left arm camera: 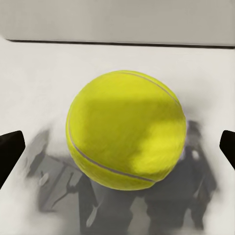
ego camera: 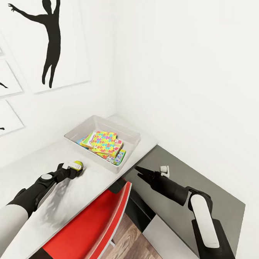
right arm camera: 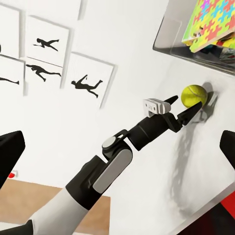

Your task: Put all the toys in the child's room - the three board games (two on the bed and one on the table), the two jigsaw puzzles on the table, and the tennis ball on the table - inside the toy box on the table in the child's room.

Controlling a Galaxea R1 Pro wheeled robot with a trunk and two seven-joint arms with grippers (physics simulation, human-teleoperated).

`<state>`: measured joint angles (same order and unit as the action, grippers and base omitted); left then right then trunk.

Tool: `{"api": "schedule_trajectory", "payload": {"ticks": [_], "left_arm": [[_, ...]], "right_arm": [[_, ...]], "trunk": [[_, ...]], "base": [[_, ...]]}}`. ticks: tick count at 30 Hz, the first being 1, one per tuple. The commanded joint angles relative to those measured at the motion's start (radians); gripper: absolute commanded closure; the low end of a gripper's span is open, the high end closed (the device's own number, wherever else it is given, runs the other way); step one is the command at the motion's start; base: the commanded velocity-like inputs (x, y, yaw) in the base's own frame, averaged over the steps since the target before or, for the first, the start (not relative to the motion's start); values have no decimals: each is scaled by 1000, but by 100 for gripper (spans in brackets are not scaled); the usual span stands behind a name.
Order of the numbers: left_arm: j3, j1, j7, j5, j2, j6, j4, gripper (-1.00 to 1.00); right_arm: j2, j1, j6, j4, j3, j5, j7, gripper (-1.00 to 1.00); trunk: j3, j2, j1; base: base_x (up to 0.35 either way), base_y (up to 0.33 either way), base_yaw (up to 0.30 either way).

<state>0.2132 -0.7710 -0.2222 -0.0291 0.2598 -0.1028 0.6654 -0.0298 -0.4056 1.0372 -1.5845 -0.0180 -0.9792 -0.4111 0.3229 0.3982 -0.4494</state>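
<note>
Tennis ball, fuzzy yellow-green with a pale seam (left arm camera: 126, 129), sits on the white counter (ego camera: 82, 195), near the clear plastic toy box (ego camera: 132, 135) but outside it. Expect it light, springy and felt-covered, so grip should be decent, but it's round and will roll or squirt out if you pinch off-centre. Take it across its widest part, fingers level with the ball's middle, not on the upper curve. Your left gripper (ego camera: 77, 166) is at the ball: in the left wrist view the two dark fingertips (left arm camera: 11, 152) stand wide apart at either edge with the ball centred between them and clear gaps both sides, so it's spread and holding nothing yet. The right wrist view backs that up, with the ball (right arm camera: 194, 96) just at the finger ends. Right gripper (ego camera: 140, 171) hangs over the dark grey surface beside the red chair (ego camera: 88, 227), jaws parted, empty. The colourful jigsaw-pattern box (ego camera: 104, 141) already lies in the toy box, atop other flat boxes.
</note>
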Motion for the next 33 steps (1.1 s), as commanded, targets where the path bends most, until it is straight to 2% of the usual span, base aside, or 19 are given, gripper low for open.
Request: {"api": "schedule_trajectory", "payload": {"ticks": [1,32,33], "left_arm": [[3,-1,-1,-3,1,-6,2,-100],[3,-1,-1,-3,1,-5,1,-100],[3,-1,-1,-3,1,-5,2,100]], "right_arm": [[-1,-1,4,0,-2,9,-9,-100],[-1,-1,3,0,-2,10,-47,-100],[-1,-1,3,0,-2,10,-47,-100]], "trunk": [[2,2,-1],[2,2,-1],[2,2,-1]], "base": [[0,0,0],[18,0,0],[0,0,0]]}}
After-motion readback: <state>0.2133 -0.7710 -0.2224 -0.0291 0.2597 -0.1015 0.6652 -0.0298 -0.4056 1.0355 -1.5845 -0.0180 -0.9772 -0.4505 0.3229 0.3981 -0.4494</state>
